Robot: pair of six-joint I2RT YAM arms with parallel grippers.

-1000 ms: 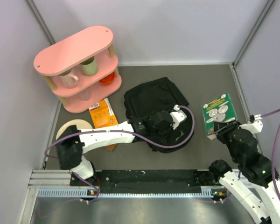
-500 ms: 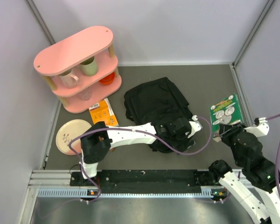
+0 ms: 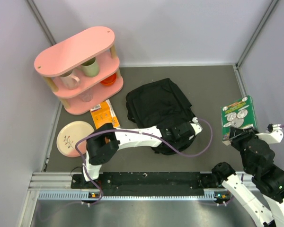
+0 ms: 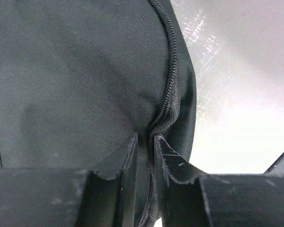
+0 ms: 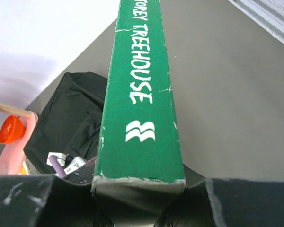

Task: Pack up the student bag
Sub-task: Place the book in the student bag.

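The student bag (image 3: pixel 154 101) is lying flat near the middle of the table (image 3: pixel 213 80), floppy and, as far as the views show, with nothing packed in it; in the left wrist view its zip (image 4: pixel 169 71) is appearing open. Packing is therefore judged to be at an early stage: the bag is being gripped for opening, and the opening itself and the loading are not yet done. The left gripper (image 4: pixel 145 144) is clenching the bag at its near right edge, the fingers (image 4: pixel 127 161) nearly together with a pucker of fabric and the zip line pinched between them. The left arm is reaching from its base at the near left of the table, its forearm running low toward the right. The right gripper (image 5: pixel 138 191) is grasping a green book (image 3: pixel 237 117) by its lower end, spine toward the wrist camera. The right arm is carrying the book close to the right edge of the table, well apart from the bag. An orange book (image 3: pixel 104 116) and a plate (image 3: pixel 73 138) are lying near the left edge, in front of a pink shelf (image 3: pixel 75 49) with mugs (image 3: pixel 90 67).
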